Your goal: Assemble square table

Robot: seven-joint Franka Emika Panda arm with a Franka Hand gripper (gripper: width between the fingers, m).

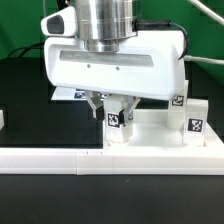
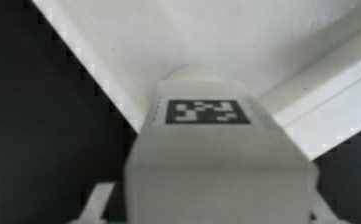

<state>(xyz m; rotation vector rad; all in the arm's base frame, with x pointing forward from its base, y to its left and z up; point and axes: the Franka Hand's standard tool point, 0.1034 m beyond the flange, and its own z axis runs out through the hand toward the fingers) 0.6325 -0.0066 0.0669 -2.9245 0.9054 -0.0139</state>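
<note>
Presently on the black table [image 1: 25,100]:

Item 1, gripper [image 1: 113,117]. It hangs low over the middle of the work surface, its broad white wrist housing filling the upper centre of the exterior view. The fingers [image 1: 101,108] stand narrow, closed against a leg [image 1: 115,128] that carries a black-and-white tag. The wrist view shows that leg [image 2: 209,140] close up, tag facing the camera, running away toward the white surface behind it.

Item 2, square table top [image 1: 150,128]. White plastic, lying toward the exterior view's right, behind the rail. The held leg stands upright at the top's near corner on the exterior view's left; whether it is seated in a socket cannot be told. In the wrist view the top [image 2: 212,35] fills the background as a pale surface with a raised rim.

Item 3, two further tagged legs [image 1: 192,118]. Upright, side by side at the top's right edge.

Item 4, long white rail [image 1: 60,157]. Low, across the near edge.
</note>
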